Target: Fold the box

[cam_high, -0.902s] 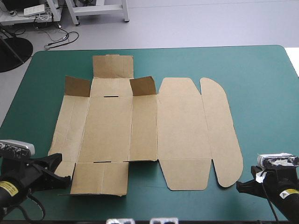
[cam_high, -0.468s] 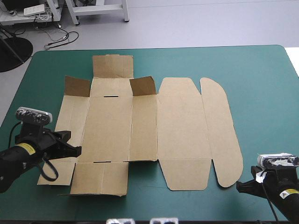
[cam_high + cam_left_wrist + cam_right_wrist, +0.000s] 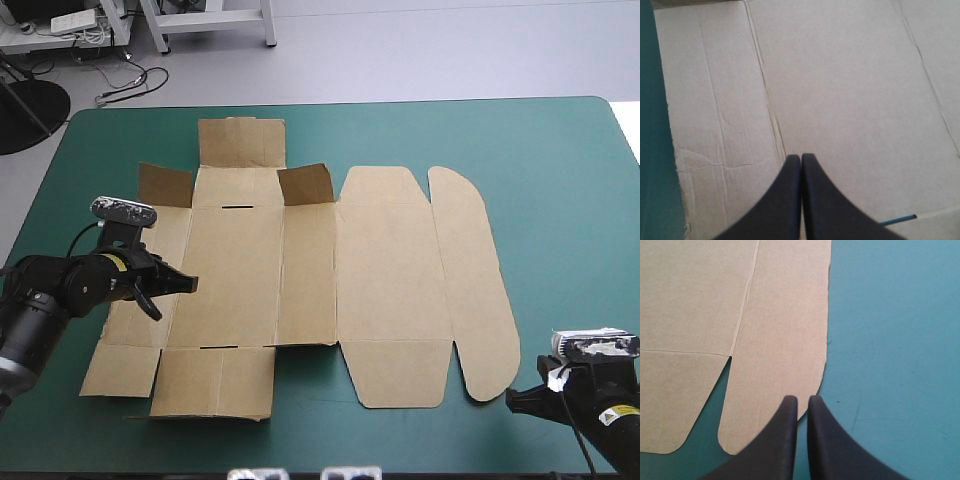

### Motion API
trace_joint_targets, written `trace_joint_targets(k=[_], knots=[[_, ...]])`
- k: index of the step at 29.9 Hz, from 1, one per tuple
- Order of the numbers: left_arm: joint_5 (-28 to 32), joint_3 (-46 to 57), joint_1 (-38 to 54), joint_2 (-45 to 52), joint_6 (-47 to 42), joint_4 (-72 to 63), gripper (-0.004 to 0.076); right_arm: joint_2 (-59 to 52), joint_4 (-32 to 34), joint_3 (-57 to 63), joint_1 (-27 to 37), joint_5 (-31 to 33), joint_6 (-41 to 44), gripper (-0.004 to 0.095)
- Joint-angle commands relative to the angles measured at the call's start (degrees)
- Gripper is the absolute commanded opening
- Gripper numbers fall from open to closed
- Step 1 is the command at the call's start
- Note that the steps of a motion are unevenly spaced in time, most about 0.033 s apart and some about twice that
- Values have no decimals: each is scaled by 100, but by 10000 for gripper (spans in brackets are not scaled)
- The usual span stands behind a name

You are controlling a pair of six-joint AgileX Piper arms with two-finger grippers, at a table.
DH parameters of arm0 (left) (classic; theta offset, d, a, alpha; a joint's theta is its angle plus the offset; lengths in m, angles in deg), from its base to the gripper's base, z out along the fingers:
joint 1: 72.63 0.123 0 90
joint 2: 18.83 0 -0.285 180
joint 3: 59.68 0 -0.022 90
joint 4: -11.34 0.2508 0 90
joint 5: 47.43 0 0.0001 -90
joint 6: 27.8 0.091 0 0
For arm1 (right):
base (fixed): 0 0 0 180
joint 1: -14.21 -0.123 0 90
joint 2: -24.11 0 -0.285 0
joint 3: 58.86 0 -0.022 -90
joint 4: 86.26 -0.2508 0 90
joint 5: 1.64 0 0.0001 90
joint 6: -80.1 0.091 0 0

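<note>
Flat box (image 3: pixel 380 270) beneath clenched left pincer (image 3: pixel 185 285); clenched right pincer (image 3: pixel 802 397) at its near-right corner

Box (image 3: pixel 300 280): one cut sheet of brown board, unfolded, lying flat on the teal-green worktop (image 3: pixel 560 200), from left of centre out toward the right. Long panels run side by side, parted by score lines. On the far side, two small corner flaps stand tilted up with darker faces showing; the square flap between them lies flat. A matching flap lies flat at the near side. Short slots are cut at both ends of the main panel. The rightmost panel has a long curved outer edge. Leftmost panel creased and wrinkled.
</note>
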Motion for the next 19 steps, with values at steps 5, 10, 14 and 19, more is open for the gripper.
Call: trace_joint_targets(k=[5,10,14,19], knots=[[140,-654,1142,-367,31,-1,-9,38,-110,-158,-7,-293,-52,65],[-259,-894,2476,-502,924,-1156,-8,38,-110,-158,-7,-293,-52,65],[-738,-868,3547,-758,1747,-2365,-8,38,-110,-149,-7,-356,-52,65],[-1270,-868,4298,-1289,2168,-3031,-8,38,-100,-93,-7,-579,-52,65]])
